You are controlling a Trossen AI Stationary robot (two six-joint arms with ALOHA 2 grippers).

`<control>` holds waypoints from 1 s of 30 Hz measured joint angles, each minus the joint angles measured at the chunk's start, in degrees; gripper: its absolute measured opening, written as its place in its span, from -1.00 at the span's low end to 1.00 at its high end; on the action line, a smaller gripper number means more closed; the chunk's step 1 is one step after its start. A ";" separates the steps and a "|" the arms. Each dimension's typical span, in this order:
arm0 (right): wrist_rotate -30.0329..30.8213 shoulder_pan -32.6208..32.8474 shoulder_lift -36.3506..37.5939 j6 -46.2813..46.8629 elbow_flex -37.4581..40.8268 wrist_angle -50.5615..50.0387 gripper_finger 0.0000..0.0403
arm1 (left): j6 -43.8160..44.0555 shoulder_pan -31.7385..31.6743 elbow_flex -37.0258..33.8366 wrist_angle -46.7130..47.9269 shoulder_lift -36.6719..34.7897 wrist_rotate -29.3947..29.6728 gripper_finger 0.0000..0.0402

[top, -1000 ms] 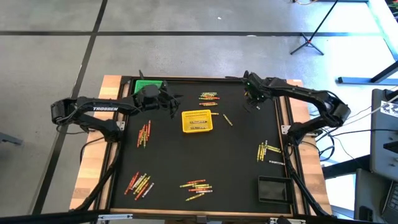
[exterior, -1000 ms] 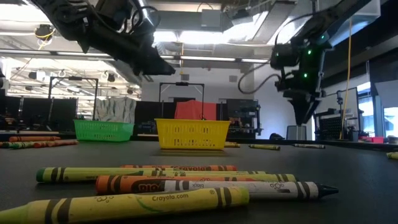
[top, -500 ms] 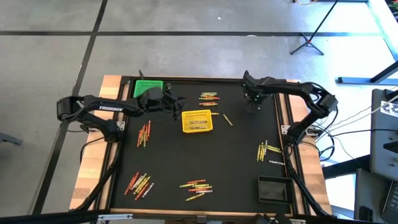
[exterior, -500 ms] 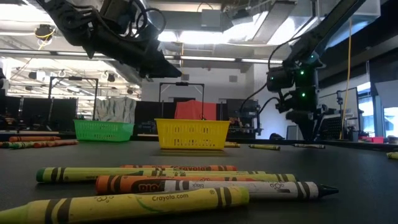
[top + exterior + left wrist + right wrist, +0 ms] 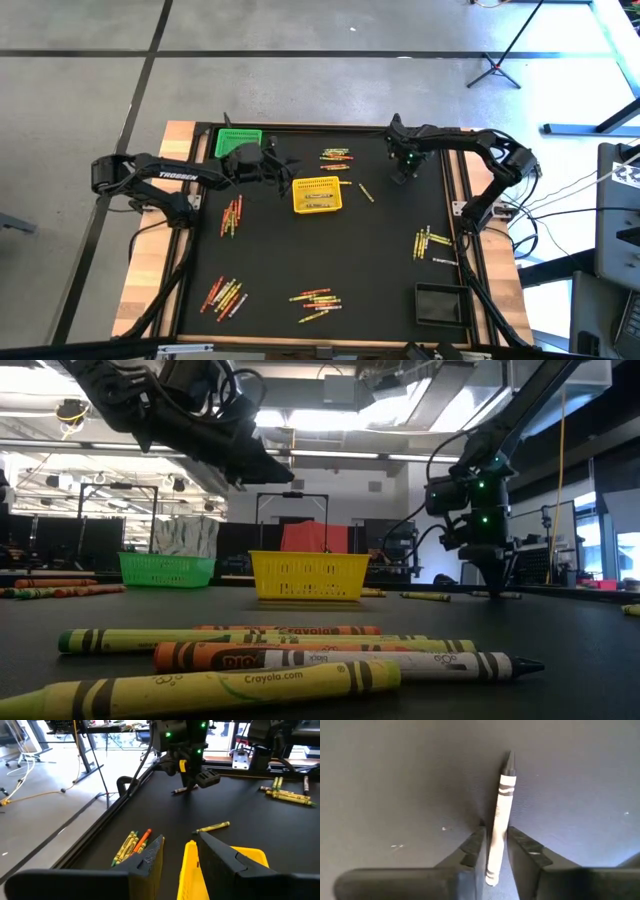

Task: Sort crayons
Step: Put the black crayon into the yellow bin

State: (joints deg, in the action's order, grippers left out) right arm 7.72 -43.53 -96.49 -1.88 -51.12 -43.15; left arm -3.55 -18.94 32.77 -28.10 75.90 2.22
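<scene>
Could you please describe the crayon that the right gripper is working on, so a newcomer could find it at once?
Start at the yellow basket mid-table and look toward the far right corner of the black mat, where the right gripper reaches down. Between its fingers lies a lone crayon, pale-wrapped with a dark tip, unlike the colourful clusters elsewhere.

This is a robot lab. Around the black table (image 5: 300,250) is a bare gray floor (image 5: 300,80) with a tripod stand (image 5: 505,55). Behind the table are desks (image 5: 75,730) and cables (image 5: 30,795).

A pale-wrapped, dark-tipped crayon (image 5: 499,815) lies flat on the black mat between my right fingers (image 5: 472,847); other crayons (image 5: 225,295) lie in scattered clusters.
</scene>
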 joint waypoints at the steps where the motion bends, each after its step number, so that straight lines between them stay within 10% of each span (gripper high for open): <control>1: -0.21 0.00 0.00 -0.30 0.01 -0.01 -0.65 | 0.00 0.00 0.00 -0.28 0.00 0.00 -0.47; 15: -0.28 2.07 2.12 -5.20 0.48 0.38 -0.91 | -0.07 -0.02 0.00 -1.07 0.00 0.02 -0.47; 30: -6.43 21.07 10.99 -4.41 0.34 14.03 -0.88 | -0.09 -0.02 0.00 -1.04 -0.02 0.02 -0.47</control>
State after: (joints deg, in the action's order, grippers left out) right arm 1.29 -22.46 -85.49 -6.29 -50.78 -29.13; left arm -3.64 -18.96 32.77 -29.15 75.88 2.24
